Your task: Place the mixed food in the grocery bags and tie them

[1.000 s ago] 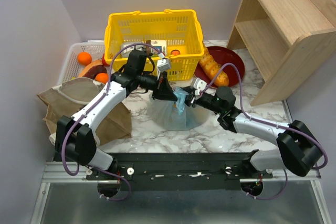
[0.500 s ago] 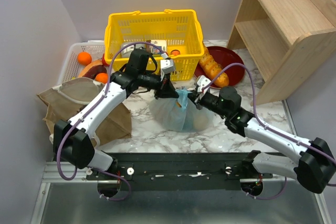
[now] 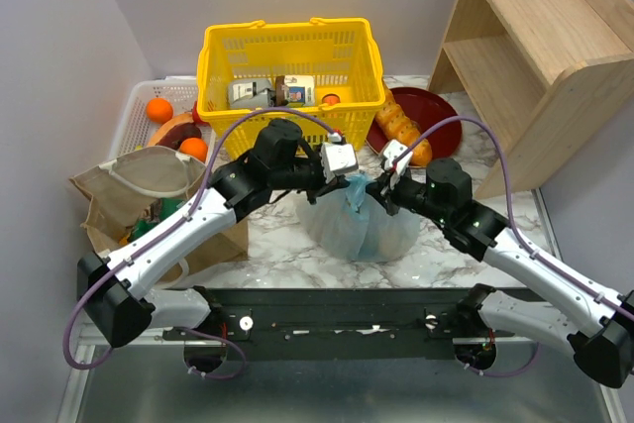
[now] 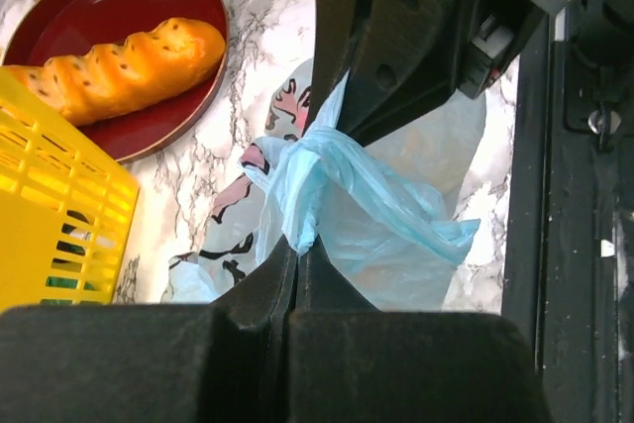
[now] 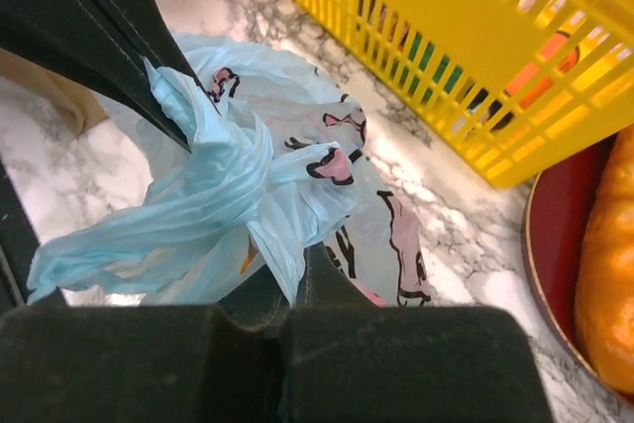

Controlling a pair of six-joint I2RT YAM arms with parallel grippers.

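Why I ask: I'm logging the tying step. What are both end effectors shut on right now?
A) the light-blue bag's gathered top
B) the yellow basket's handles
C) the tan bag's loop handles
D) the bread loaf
A: the left end effector and the right end effector each pinch twisted plastic of the light-blue bag at its gathered top, as both wrist views show.

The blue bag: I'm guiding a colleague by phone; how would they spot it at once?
Find the yellow mesh basket at the back of the marble table; the light-blue plastic bag sits just in front of it. Unlike the tan bag to its left, it is thin, translucent and printed with pink cartoon figures.
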